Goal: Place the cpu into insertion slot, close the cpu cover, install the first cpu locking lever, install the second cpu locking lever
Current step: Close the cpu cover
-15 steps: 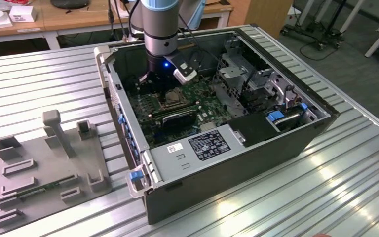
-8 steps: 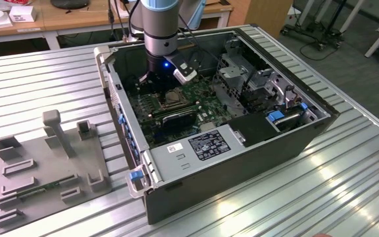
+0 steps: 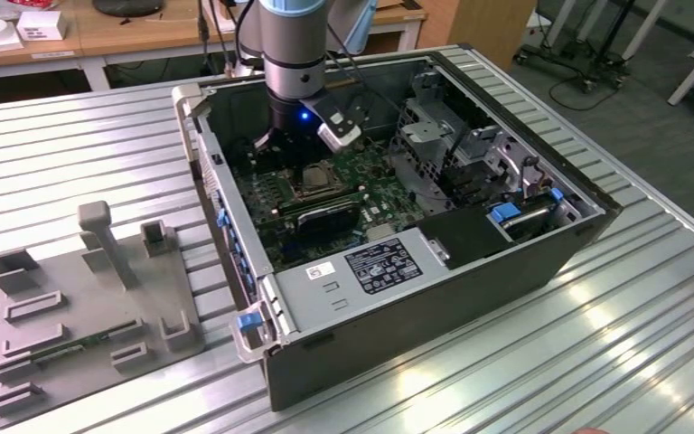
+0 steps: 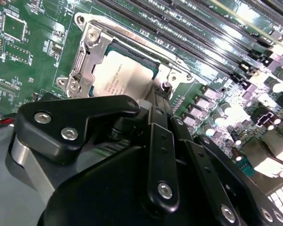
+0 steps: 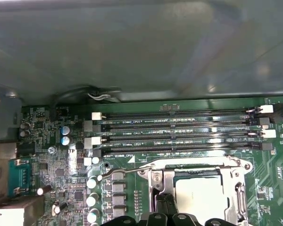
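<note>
While the cpu (image 4: 122, 77) lies socketed, the hand (image 4: 162, 92) stands just beside.

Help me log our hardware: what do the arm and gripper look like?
The arm is a silver-grey cylinder with a pale blue band, black toward the wrist, where a blue light glows. The gripper is matte black, built of jointed links with silver screw heads.

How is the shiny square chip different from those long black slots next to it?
The cpu is square and silvery-grey; the memory slots are long, narrow and black. There is one cpu but four memory slots, side by side. Both sit on the green motherboard.
</note>
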### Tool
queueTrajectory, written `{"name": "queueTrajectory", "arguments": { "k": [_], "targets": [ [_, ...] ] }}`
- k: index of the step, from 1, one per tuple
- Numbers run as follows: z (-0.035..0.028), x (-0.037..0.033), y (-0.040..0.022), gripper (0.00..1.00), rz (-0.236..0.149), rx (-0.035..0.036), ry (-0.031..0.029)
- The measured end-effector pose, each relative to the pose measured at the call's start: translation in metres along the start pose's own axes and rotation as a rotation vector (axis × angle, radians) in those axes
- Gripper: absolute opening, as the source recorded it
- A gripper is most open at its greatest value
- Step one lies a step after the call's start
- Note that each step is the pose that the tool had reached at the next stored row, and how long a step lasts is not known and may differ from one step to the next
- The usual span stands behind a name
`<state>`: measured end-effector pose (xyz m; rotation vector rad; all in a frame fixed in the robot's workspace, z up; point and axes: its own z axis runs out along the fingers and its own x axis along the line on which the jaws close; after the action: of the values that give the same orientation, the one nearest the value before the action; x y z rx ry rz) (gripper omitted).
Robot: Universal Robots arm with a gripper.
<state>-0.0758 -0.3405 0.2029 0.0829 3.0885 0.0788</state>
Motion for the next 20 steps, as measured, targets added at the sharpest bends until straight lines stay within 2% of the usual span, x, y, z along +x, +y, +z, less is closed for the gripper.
{"name": "queueTrajectory", "arguments": {
  "k": [4,10,17,20],
  "targets": [
    [-0.006,-0.0003,0.0003,0.11,0.0,0.0001,0.0001],
    [-0.0212,-0.001,0.0011,0.11,0.0,0.0002,0.0002],
    [-0.0224,-0.0012,0.0011,0.11,0.0,0.0003,0.0002],
    [-0.0222,-0.0047,0.0013,0.11,0.0,0.0003,0.0002]
  ]
}}
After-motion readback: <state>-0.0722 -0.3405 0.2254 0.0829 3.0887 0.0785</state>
